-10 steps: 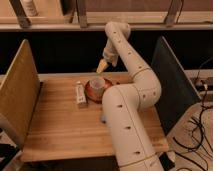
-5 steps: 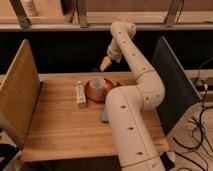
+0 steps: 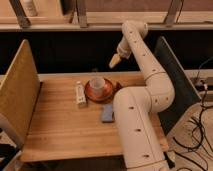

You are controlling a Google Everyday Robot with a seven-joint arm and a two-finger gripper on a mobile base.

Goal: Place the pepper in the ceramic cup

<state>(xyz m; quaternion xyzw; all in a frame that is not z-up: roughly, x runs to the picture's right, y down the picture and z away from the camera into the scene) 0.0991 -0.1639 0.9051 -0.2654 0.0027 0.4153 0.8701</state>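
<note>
The ceramic cup point(image 3: 97, 83), pale and round, stands on a reddish-brown saucer point(image 3: 98, 93) at the back middle of the wooden table point(image 3: 60, 125). A small dark thing that looks like the pepper point(image 3: 118, 86) lies at the saucer's right edge, partly hidden by the white arm. My gripper point(image 3: 115, 61) hangs above and to the right of the cup, over the table's back edge. It points down to the left, is open, and I see nothing in it.
A white carton point(image 3: 80, 94) lies left of the saucer. A blue-grey pad point(image 3: 107, 113) lies in front of it, against the arm's base. A tan panel point(image 3: 20, 95) walls the left side and a dark panel point(image 3: 177, 85) the right.
The gripper has moved to the right, from over the cup's back to above the saucer's right side. Nothing on the table has moved.
</note>
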